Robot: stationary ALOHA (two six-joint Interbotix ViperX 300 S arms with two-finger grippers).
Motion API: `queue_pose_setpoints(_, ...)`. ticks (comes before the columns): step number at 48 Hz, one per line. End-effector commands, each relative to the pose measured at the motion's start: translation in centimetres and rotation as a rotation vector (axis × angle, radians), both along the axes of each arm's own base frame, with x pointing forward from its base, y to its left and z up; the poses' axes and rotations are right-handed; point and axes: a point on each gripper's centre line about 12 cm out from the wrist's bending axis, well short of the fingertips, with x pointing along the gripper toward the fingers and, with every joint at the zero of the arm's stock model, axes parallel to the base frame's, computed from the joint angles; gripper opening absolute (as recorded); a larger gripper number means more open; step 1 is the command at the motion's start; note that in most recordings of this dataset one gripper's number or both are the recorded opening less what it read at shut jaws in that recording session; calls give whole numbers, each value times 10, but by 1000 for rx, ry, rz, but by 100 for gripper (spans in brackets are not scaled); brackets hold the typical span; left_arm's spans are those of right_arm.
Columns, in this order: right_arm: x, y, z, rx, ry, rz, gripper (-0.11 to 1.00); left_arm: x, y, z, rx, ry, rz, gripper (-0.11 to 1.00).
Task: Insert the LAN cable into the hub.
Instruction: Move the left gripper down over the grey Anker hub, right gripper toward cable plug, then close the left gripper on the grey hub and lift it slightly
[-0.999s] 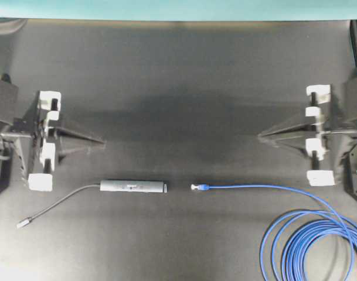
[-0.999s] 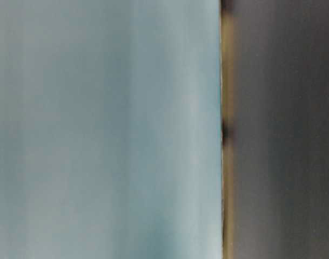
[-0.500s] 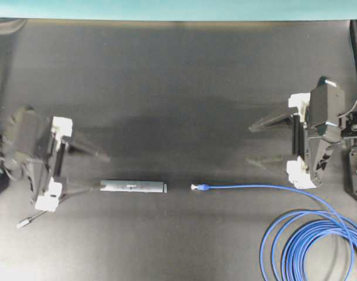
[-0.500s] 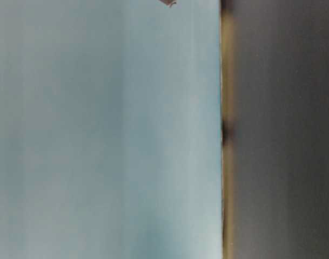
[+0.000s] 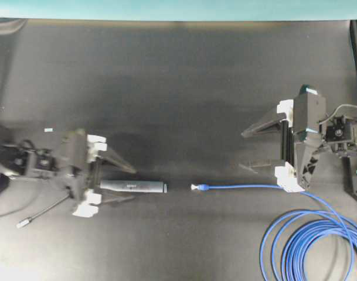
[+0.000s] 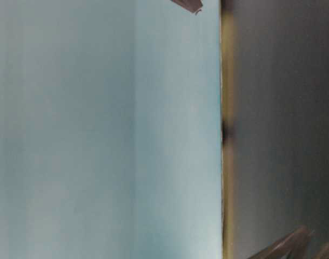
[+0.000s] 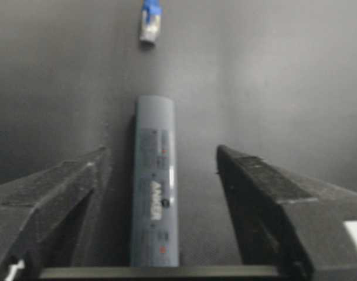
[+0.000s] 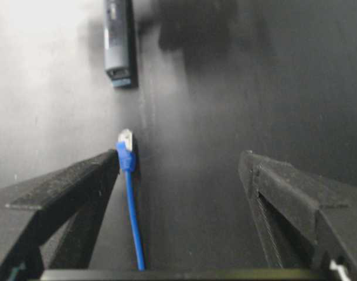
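Observation:
The hub [image 5: 133,187] is a slim dark-grey bar lying flat left of centre, with its silver end facing right. My left gripper [image 5: 133,185] is open and straddles the hub's left half. In the left wrist view the hub [image 7: 155,193] lies between the fingers, nearer the left one and touching neither. The LAN cable [image 5: 242,186] is bright blue, and its clear plug [image 5: 195,187] rests a short gap right of the hub. My right gripper [image 5: 242,151] is open above the cable's straight run. In the right wrist view the plug [image 8: 125,140] sits just beside the left fingertip [image 8: 105,167].
The blue cable's coil [image 5: 313,246] lies at the front right. The hub's thin grey cord [image 5: 55,205] trails left to a small metal plug [image 5: 24,223]. A teal strip [image 5: 178,9] borders the far table edge. The table-level view is blurred and shows only finger tips at its edges.
Both grippers have opened from shut or nearly shut. The left arm has swung in over the hub. The right arm has come in and down toward the cable. Hub and cable have not moved.

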Motion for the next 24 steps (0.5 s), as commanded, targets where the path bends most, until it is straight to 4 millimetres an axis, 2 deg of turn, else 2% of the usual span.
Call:
queue_pose_setpoints(1, 3, 1, 4, 8, -20, 0, 80, 7, 1, -3, -2, -6, 5, 72)
queue_pose_setpoints(16, 0, 2, 4, 11, -21, 0, 80, 11, 5, -20, 2, 49, 17, 75)
queue_pose_setpoints(24, 0, 2, 4, 12, -18, -1, 80, 20, 3, -27, 5, 75, 13, 75)
